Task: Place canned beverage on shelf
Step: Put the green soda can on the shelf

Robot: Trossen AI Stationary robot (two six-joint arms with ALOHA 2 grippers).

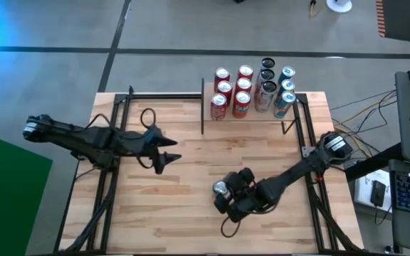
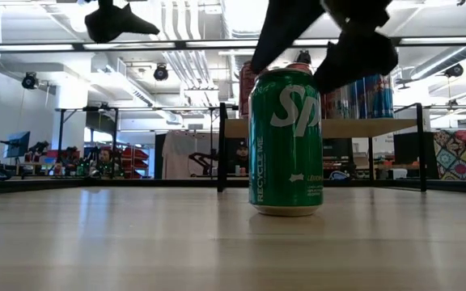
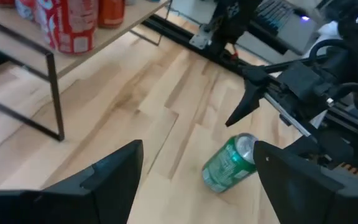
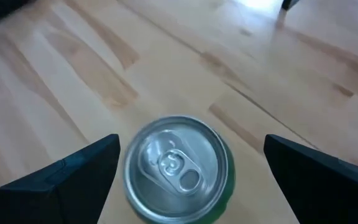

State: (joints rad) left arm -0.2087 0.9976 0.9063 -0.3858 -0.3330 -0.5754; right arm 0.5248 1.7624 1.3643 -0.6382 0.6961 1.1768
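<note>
Looking down, we see the right gripper (image 1: pixel 224 190) spread, unclenched, above an upright green can (image 1: pixel 221 188), left gripper (image 1: pixel 166 158) parted, empty, shelf (image 1: pixel 290 114) crowded with cans (image 1: pixel 232 92), their labels unreadable.

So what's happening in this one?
The right gripper, fingers open, hangs right over a green can standing upright on the table, not gripping it yet. The left gripper waits above the table's left half, fingers apart. The shelf at the back already holds a group of cans.
</note>
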